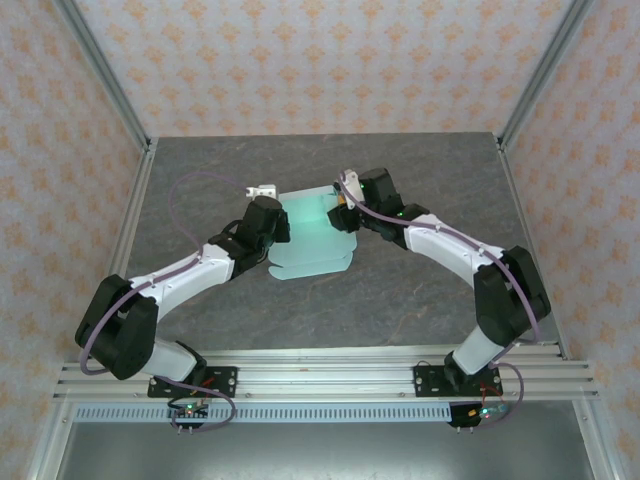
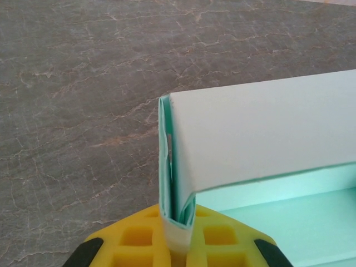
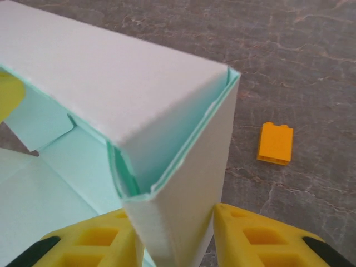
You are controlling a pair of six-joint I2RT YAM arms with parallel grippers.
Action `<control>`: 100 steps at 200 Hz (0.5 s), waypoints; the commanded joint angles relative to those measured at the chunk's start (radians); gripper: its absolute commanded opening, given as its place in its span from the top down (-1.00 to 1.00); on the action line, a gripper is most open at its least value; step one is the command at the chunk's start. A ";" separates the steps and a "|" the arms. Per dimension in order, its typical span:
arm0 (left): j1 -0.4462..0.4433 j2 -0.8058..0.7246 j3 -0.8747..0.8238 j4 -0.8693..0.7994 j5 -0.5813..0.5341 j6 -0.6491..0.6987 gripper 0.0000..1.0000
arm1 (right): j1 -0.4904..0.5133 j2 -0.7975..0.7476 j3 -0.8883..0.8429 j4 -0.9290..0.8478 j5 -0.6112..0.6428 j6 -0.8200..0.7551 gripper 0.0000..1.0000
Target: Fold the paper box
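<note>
The left gripper (image 2: 177,222) is pinched tight on a doubled edge of the paper box (image 2: 261,128), its yellow pads clamping the card where two layers fold together at one end wall. The right gripper (image 3: 172,217) is set narrow, with a pad pressed to either side of the opposite corner, so it holds the box there as well. Between the two, the box sits near the middle of the desk (image 1: 430,170), partly formed. One long wall is raised and tipped over the mint interior, while rounded flaps lie flat on the surface toward the arm bases. Risks, as judged from this state: the card is thin, and if the arms pull apart or twist unequally, the pinched corners could crease off their score lines or tear. The right-hand corner shows layers not fully seated — a gap runs along the seam — and it may spring open if that grip slackens. The flat flaps could drag and buckle should the box be shifted. A small orange brick (image 3: 275,143) lies apart from the box on the desk, beside the right-hand corner, near enough to foul a sweeping move. The desk surface is dark grey, marbled and matt. Peach patterned walls (image 1: 330,60) and aluminium posts (image 1: 105,85) enclose the cell.
</note>
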 commanded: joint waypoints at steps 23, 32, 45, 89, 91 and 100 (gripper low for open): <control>-0.006 0.006 0.010 0.002 0.028 0.017 0.84 | 0.012 -0.040 -0.021 0.122 0.120 -0.011 0.37; -0.005 0.007 0.011 0.001 0.029 0.017 0.83 | 0.026 -0.037 -0.019 0.126 0.146 -0.009 0.41; -0.006 0.006 0.010 0.002 0.029 0.017 0.84 | 0.055 -0.031 -0.018 0.127 0.227 -0.013 0.48; -0.006 0.005 0.009 -0.003 0.026 0.015 0.84 | 0.135 0.002 0.010 0.108 0.500 0.049 0.65; -0.006 0.004 0.009 -0.003 0.025 0.016 0.84 | 0.138 0.005 0.013 0.105 0.513 0.053 0.66; -0.005 0.004 0.009 -0.004 0.023 0.016 0.83 | 0.154 0.014 0.024 0.093 0.559 0.067 0.67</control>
